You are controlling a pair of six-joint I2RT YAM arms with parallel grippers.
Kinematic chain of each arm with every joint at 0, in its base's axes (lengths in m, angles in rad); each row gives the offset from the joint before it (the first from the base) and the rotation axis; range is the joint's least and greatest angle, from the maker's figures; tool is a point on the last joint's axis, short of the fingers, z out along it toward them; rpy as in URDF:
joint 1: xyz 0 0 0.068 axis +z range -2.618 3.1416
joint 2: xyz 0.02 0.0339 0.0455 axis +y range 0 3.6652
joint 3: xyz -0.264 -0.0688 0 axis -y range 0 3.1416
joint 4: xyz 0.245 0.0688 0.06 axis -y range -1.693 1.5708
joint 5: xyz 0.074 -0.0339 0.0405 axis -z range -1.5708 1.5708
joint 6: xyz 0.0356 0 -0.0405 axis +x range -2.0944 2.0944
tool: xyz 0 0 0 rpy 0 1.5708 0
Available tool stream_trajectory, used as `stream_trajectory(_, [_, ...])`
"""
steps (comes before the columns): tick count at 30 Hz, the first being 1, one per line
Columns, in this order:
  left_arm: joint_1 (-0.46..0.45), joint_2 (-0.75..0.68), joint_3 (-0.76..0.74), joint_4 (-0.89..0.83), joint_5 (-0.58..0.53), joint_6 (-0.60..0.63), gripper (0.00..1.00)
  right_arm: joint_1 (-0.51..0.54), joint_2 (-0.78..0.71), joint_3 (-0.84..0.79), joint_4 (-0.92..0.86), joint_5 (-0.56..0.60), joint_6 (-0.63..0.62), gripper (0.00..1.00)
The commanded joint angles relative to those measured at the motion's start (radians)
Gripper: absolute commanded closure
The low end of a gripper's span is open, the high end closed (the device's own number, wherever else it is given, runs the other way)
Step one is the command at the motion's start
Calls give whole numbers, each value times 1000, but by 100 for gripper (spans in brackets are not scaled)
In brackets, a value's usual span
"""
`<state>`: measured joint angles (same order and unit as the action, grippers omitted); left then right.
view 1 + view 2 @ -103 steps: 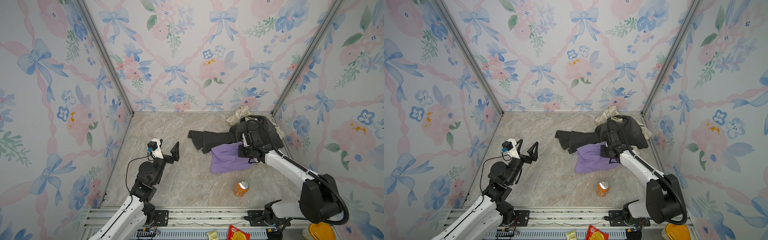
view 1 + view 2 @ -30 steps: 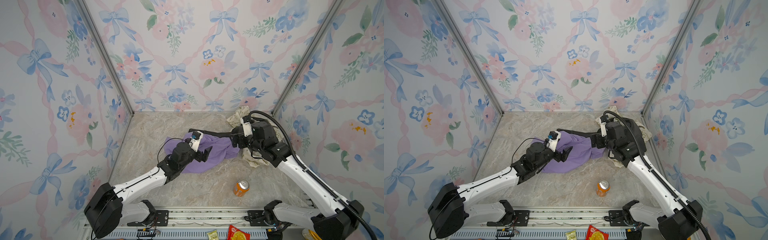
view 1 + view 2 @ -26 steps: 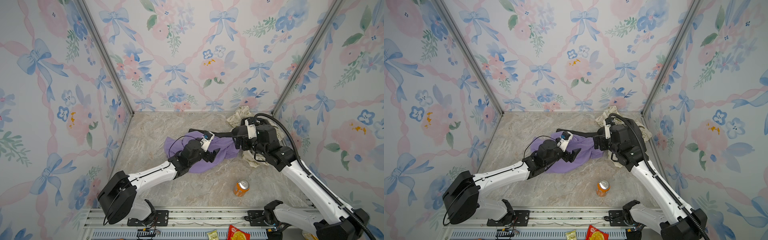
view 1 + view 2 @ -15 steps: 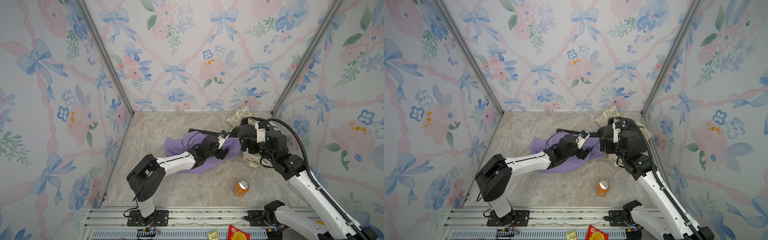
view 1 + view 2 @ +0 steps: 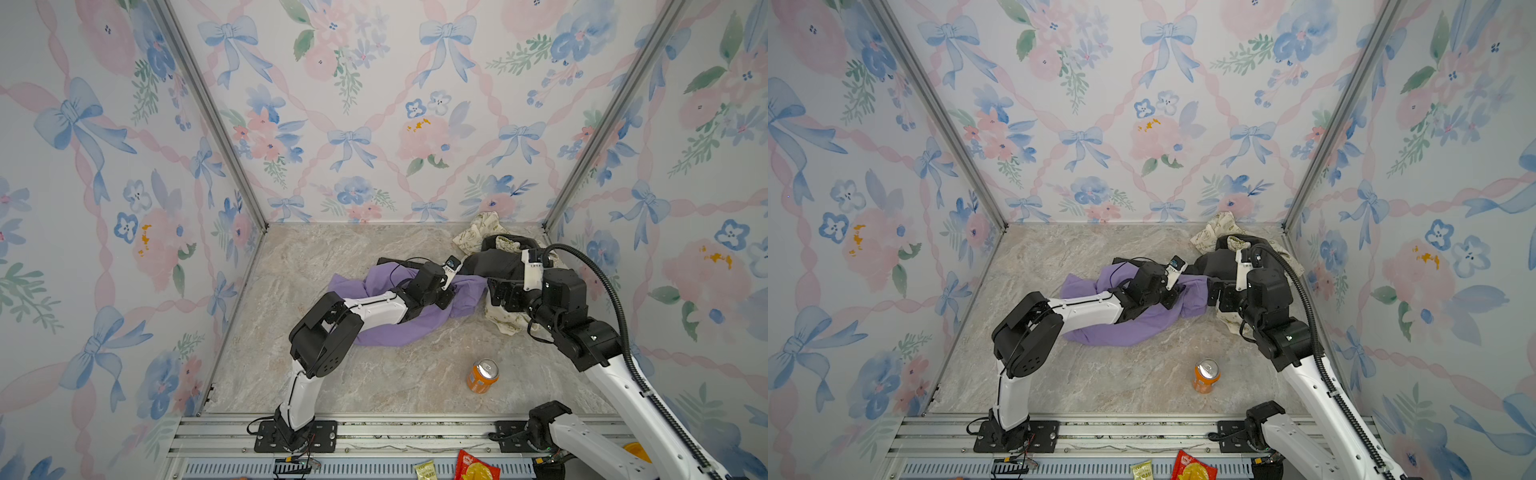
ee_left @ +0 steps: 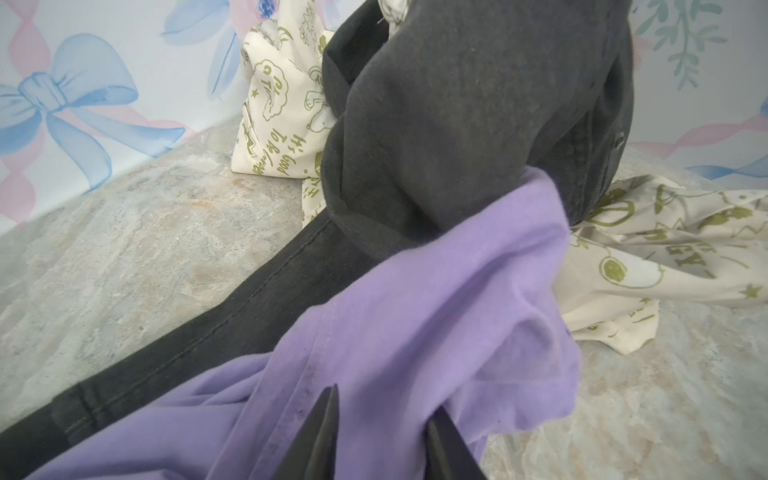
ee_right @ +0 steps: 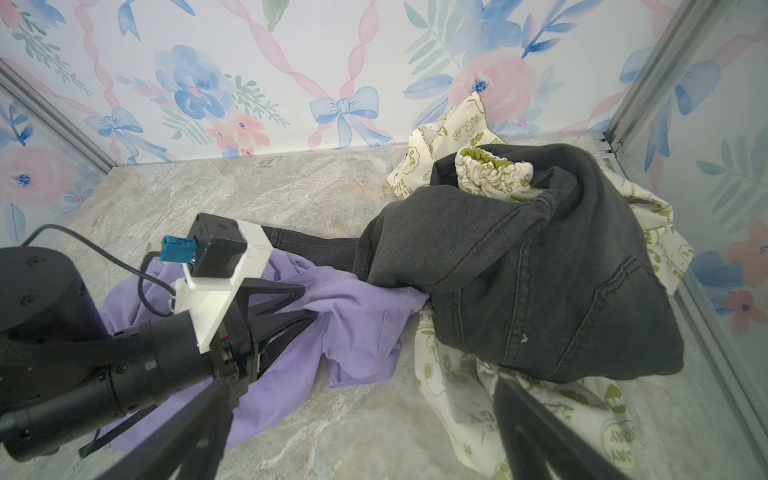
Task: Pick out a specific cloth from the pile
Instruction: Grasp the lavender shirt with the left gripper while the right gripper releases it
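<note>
Finding: the cloth lies crumpled on the table, from about its middle toward the far right corner. One end lies against the front of the pile, which is heaped in that corner.

Handling, in our judgement: it is thin, limp fabric, light, not fragile and not slippery. It will sag and trail from any single pinch, and the end by the pile is likely to drag against the dark grey trousers beside it. We judge the best hold to be a raised fold close to that end, pulled away from the pile and low over the table.

The left tool is open over such a fold of the cloth, just beside the trousers. In the left wrist view purple fabric bunches between its fingers.

The right tool is spread wide and holds nothing. It hangs over the table beside the cream printed cloth at the pile's near side.

Not verifiable:
- whether any of the cloth sits beneath the trousers
- whether the pinch will take one layer or several
- the middle of the cloth in both top views, which the left arm covers
- the left fingers' lower parts, cut off in the wrist view
- how the trouser leg along the cloth's far side lies against it, over or under
</note>
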<state>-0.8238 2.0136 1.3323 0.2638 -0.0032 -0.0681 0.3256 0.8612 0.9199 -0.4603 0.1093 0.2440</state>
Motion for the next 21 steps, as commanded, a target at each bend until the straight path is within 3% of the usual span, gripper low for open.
stream_trajectory(1, [3,-32,-1,-1,35,-9,86,-18,-12,-26,1,-3,-3,0])
stream_trajectory(4, [4,-87,-31,32,42,-15,100,-26,-9,-28,5,-11,-7,0])
stream_trajectory(21, [20,-527,-214,89,-41,-10,100,-53,-14,-51,28,-65,-8,2])
